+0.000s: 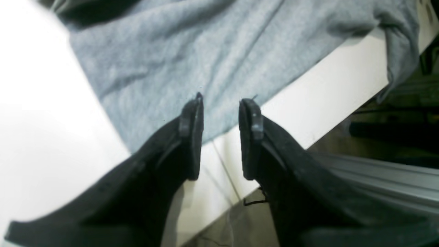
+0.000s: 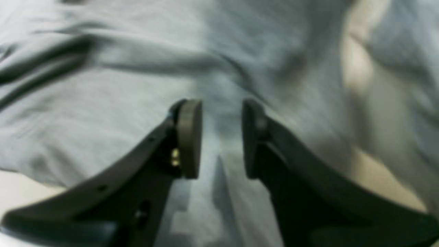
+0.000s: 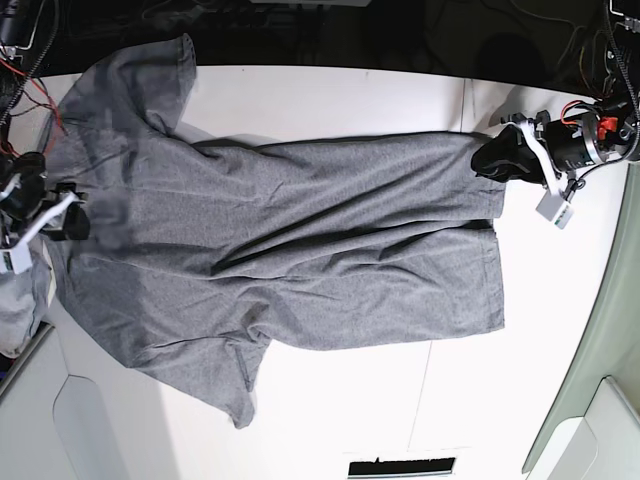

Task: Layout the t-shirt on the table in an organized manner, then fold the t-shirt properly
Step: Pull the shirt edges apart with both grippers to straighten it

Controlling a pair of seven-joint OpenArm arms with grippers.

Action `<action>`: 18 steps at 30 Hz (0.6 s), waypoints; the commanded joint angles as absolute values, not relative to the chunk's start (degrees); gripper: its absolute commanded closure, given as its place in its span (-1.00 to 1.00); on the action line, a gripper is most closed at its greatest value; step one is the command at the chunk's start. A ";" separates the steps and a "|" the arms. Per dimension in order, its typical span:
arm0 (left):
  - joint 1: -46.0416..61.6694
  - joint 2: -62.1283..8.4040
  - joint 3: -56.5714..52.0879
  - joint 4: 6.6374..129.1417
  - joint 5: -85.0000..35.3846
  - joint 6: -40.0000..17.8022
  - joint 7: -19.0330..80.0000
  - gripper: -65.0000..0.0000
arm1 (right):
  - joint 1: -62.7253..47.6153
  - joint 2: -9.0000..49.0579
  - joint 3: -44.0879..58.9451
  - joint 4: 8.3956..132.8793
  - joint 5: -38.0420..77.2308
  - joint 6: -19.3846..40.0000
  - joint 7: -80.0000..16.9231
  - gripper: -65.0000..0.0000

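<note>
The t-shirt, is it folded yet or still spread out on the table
Spread out, not folded. In the base view the t-shirt lies open across the table, both sleeves out, some wrinkles.

One t-shirt point(image 3: 300, 240), one table point(image 3: 400, 400), two pincers.

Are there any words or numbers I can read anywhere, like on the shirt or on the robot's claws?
None can be read.
The t-shirt is plain grey, with no print showing.
The white tag by the left claw is too small to read.
The right claw and the table show no writing.
</note>
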State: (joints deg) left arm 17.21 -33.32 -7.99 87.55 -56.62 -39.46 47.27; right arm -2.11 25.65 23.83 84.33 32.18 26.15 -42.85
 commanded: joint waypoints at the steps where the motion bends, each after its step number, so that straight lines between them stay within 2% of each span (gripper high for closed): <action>1: 17.34 -34.44 -9.56 88.55 -58.06 -40.00 46.59 0.36 | -3.20 27.31 26.39 85.23 34.35 27.73 -42.76 0.35; 3: 18.50 -34.41 -11.62 88.55 -58.39 -40.00 46.54 0.31 | -6.81 28.32 30.85 85.23 38.09 29.67 -44.45 0.35; 6: 20.43 -34.41 -14.00 88.55 -59.55 -40.00 46.57 0.03 | -12.84 29.98 35.27 85.23 42.81 31.77 -47.22 0.34; 7: 20.97 -34.41 -14.50 88.53 -59.53 -40.00 46.57 -0.04 | -14.92 30.39 36.12 85.23 43.09 31.83 -47.18 0.28; 11: 22.70 -34.39 -16.25 88.53 -59.51 -40.00 46.54 -0.06 | -22.02 31.29 37.06 84.79 42.00 31.94 -44.88 -0.08; 16: 23.35 -32.84 -18.04 88.51 -59.55 -40.00 46.52 -0.07 | -24.25 31.05 36.97 81.21 41.43 31.99 -41.78 -0.09; 18: 23.40 -31.83 -18.26 88.49 -59.46 -40.00 46.57 -0.14 | -23.64 30.87 36.36 79.11 41.58 32.21 -41.78 -0.09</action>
State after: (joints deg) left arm 23.35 -30.89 -17.72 87.70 -58.22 -39.46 47.53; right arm -23.51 29.69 35.97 78.50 41.10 31.77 -42.63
